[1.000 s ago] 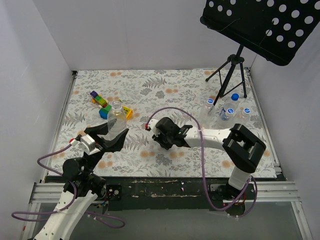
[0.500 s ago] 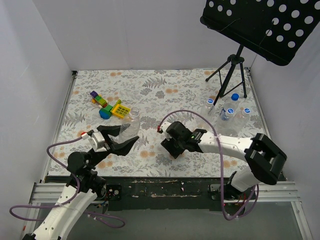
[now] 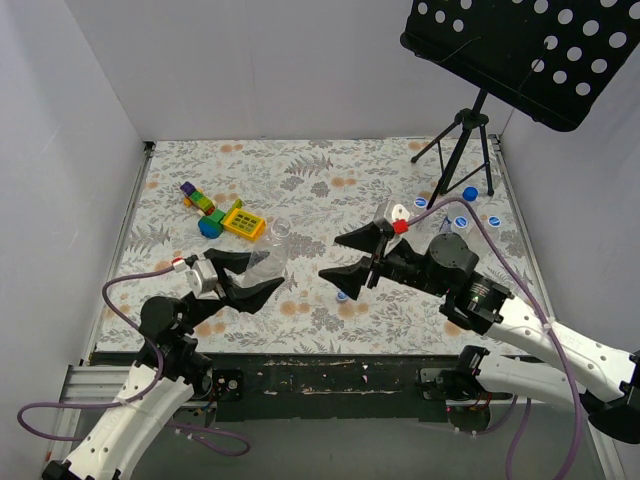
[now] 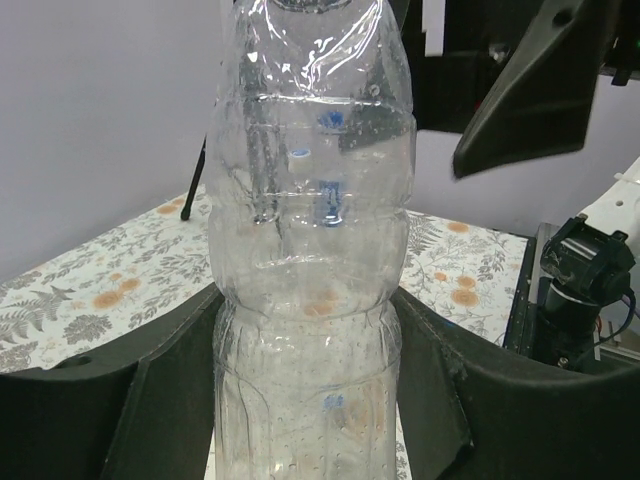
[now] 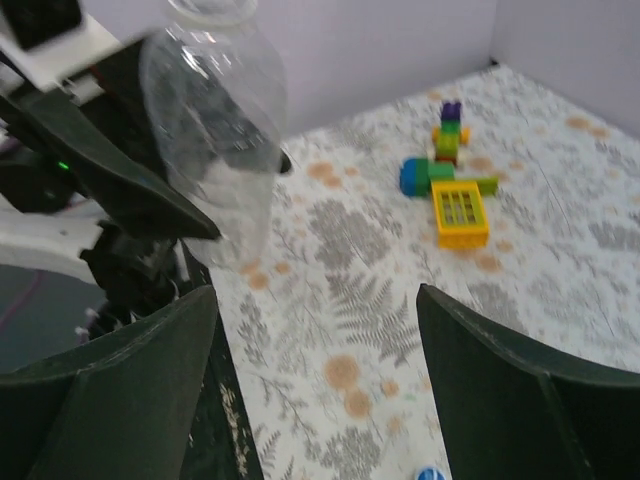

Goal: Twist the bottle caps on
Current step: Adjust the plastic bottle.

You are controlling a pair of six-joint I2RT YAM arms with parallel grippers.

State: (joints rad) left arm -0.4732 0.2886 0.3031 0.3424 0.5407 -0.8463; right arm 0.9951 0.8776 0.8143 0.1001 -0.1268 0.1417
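Note:
My left gripper (image 3: 255,278) is shut on a clear bottle (image 3: 268,250), which tilts up and to the right. In the left wrist view the bottle (image 4: 310,230) fills the middle, pinched low down between both fingers of that gripper (image 4: 310,400). My right gripper (image 3: 349,256) hangs open just right of the bottle's neck, with nothing between its fingers. The right wrist view shows that gripper (image 5: 315,380) wide open, with the bottle (image 5: 215,130) at upper left. A blue bottle cap (image 3: 342,296) lies on the table below the right gripper. It also shows as the cap (image 5: 430,474) at that view's bottom edge.
More capped bottles (image 3: 461,222) stand at the back right, partly behind the right arm. A black tripod stand (image 3: 462,140) is behind them. Colourful toy blocks (image 3: 222,214) lie at the back left, and these blocks (image 5: 452,195) also show in the right wrist view.
My right gripper has risen from the table, swung to face the bottle and opened. A blue cap now lies below it. The left gripper has tilted the bottle toward the right.

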